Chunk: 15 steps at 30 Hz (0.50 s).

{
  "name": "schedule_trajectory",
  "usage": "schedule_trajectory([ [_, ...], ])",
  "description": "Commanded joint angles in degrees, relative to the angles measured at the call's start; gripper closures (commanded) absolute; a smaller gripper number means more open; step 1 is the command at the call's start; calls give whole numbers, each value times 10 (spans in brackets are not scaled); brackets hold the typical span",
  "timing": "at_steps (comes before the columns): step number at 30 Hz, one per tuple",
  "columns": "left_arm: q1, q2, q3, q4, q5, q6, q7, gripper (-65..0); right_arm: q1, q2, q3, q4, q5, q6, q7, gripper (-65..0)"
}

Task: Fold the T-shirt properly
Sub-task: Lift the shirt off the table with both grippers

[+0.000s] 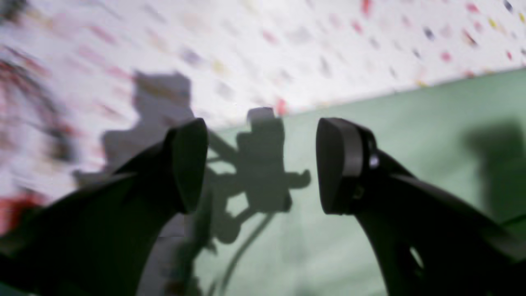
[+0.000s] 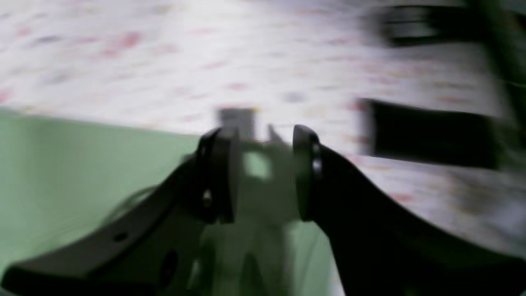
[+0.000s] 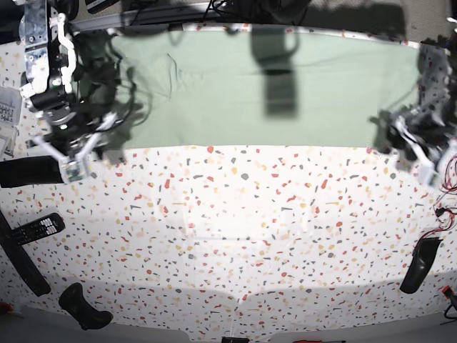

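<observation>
While the T-shirt [image 3: 271, 89] lies flat at twelve o'clock on the counter [image 3: 235, 236], left hand [image 1: 261, 164] and right hand [image 2: 261, 172] hover spread, pinching nothing.

A white desk [image 3: 235, 236] speckled with red, grey and yellow flecks is carrying everything. The T-shirt [image 3: 285, 86] is lying flat along its far edge. A black remote control [image 3: 37, 229] is resting near one side edge.

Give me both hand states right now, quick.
Left hand: open, empty, above the T-shirt edge.
Right hand: partly open, nothing visibly between its fingers, above the shirt edge; view blurred.
</observation>
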Motion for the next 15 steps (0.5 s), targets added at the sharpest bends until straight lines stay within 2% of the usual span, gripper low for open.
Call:
schedule_trajectory([
  [1,-2,-3,-5,9,7,-2,-4,-383,6,-4,4,6,17,12,9,-213],
  [3,9,14,-5,9,21,-2,7,-382,3,-30,4,4,52,49,3,-213],
  [6,28,24,-5,9,25,-2,7,-382,-6,-63,4,4,84,87,-22,-212],
  [11,92,35,-5,97,25,-2,23,-382,-50,-94,4,4,75,109,-29,-212],
  [13,125,40,-5,148,27,-2,7,-382,-78,-95,4,4,57,127,-3,-212],
  [15,145,52,-5,174,47,-2,-10,-382,-100,-95,4,4,33,127,18,-212],
])
